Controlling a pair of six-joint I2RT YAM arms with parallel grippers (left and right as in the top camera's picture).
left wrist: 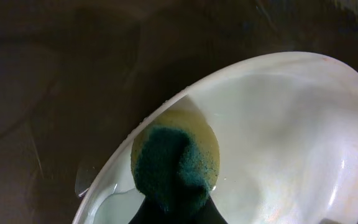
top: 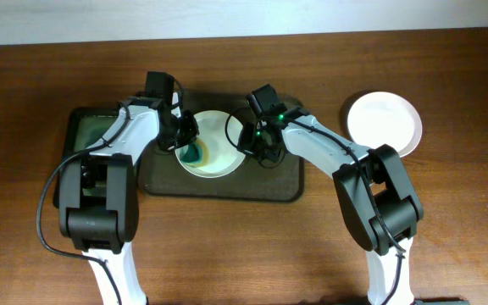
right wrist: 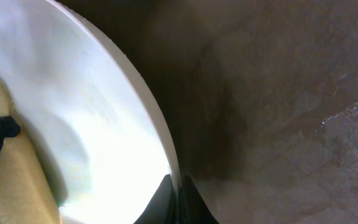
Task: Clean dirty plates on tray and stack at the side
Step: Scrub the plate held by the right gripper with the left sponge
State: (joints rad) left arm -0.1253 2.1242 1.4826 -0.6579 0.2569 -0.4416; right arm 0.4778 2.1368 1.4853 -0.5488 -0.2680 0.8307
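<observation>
Plate (top: 214, 127) sat on tray (top: 227, 188) — rigid, probably slick, chippable; rim looked the best hold. Right pincer (right wrist: 180, 198) was clamped on that rim, left pincer (top: 185, 142) closed on soft sponge (left wrist: 176, 165) inside it.

**Tray centre jammed, front tabletop open**

Both arms close in on the dirty plate (top: 214, 140) on the tray (top: 219, 185). The left claw (top: 185, 144) with the sponge (top: 195, 154) takes its left side, and the right claw (top: 246, 141) pinches the right rim. The clean plate (top: 383, 121) occupies the far right and a dark panel (top: 87, 131) the far left. The tabletop (top: 244, 246) between the arm bases is free.
</observation>
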